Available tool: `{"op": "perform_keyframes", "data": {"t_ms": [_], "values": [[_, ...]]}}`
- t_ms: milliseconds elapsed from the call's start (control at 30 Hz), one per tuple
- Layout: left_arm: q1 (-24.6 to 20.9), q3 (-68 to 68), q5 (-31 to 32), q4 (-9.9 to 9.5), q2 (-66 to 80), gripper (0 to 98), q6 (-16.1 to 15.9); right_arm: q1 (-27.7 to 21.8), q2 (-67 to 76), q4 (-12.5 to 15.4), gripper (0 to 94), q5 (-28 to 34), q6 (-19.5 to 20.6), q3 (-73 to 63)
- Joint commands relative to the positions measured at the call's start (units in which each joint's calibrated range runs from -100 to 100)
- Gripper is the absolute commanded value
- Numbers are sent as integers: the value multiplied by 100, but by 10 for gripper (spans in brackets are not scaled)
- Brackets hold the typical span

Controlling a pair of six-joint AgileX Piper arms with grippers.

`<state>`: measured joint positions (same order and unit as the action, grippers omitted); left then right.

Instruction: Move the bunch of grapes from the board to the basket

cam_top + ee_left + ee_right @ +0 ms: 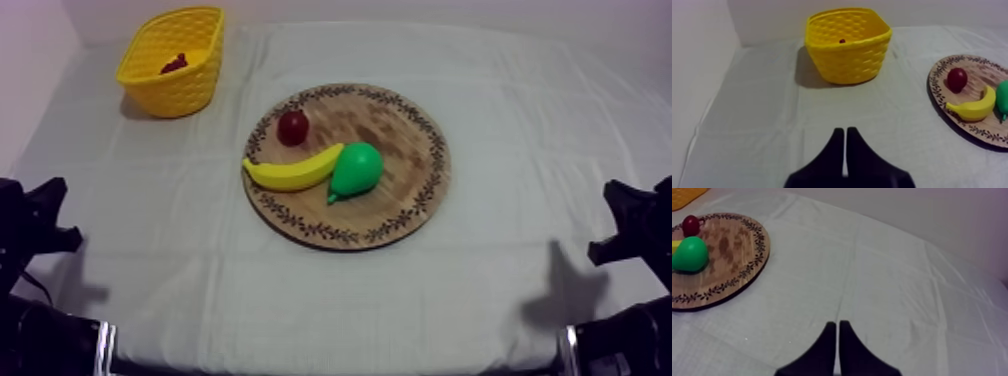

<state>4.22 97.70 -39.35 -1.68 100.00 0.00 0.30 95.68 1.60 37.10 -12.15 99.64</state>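
The yellow basket (176, 60) stands at the far left of the table, and a dark red lump (174, 64), which looks like the bunch of grapes, lies inside it. Over the basket's rim (847, 30) a bit of that red (842, 41) peeks out in the left wrist view. The round wooden board (400, 140) sits mid-table. My left gripper (845, 131) is shut on nothing, low at the left side (66, 212), well short of the basket. My right gripper (837, 323) is shut on nothing too, low at the right (603, 222), over bare cloth beside the board (732, 248).
On the board lie a small red fruit (293, 127), a banana (290, 173) and a green pear (356, 168), clustered on its left half. Cloth stretches bare between each gripper and the board. A pale wall rises behind the basket.
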Motion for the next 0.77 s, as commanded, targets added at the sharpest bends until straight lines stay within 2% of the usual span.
{"op": "perform_keyframes", "data": {"t_ms": [0, 267, 733], "values": [[21, 6, 4, 0, 0, 0, 144, 1, 0, -1, 5, 0, -1, 3], [44, 7, 5, 0, 0, 0, -44, 1, 0, -1, 5, 0, 1, 3], [82, 7, 5, -3, 0, 0, -45, 1, 0, -1, 5, 0, 1, 3]]}}
